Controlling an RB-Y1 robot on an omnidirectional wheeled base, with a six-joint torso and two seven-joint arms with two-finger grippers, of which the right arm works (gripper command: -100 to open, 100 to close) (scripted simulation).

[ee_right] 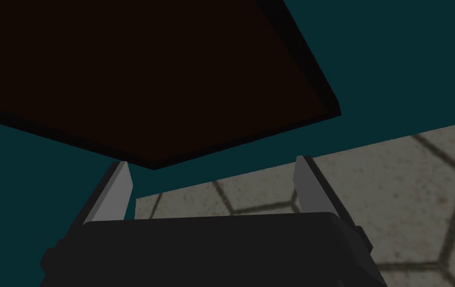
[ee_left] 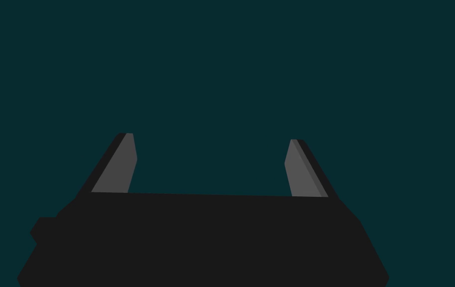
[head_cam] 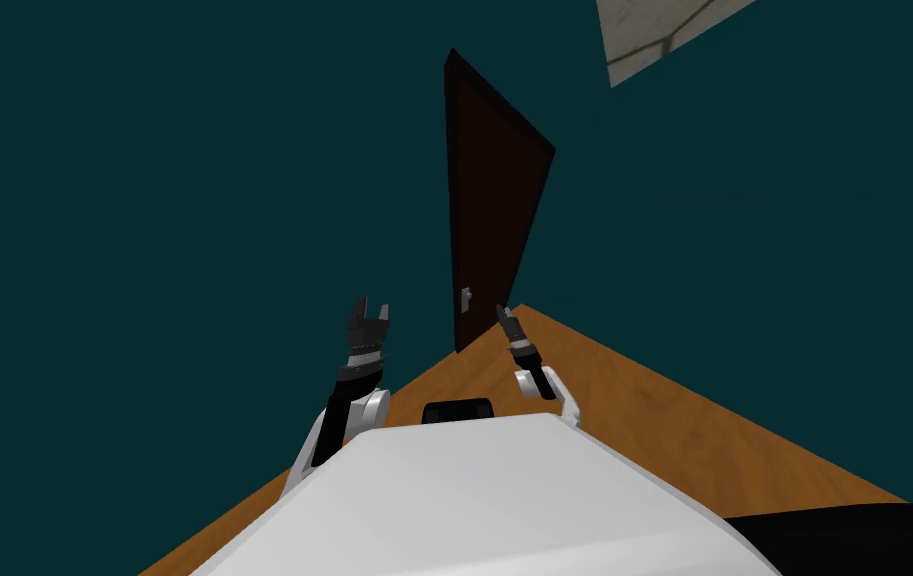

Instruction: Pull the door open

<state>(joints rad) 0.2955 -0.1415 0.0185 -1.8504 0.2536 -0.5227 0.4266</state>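
The dark brown door (head_cam: 492, 190) stands in the upper middle of the head view, set in the teal wall (head_cam: 144, 200). Its small pale handle (head_cam: 465, 298) sits near its lower edge, about at the frame's centre. My right jaws, spread with nothing between them, hover just right of that handle, apart from it. Past their fingers (ee_right: 114, 194) lie the door's dark face and a grey tiled surface (ee_right: 400, 184). My left jaws, left of the door, are spread too, fingers (ee_left: 119, 167) facing the wall. Orange wooden floor (head_cam: 664, 420) runs across the lower right.
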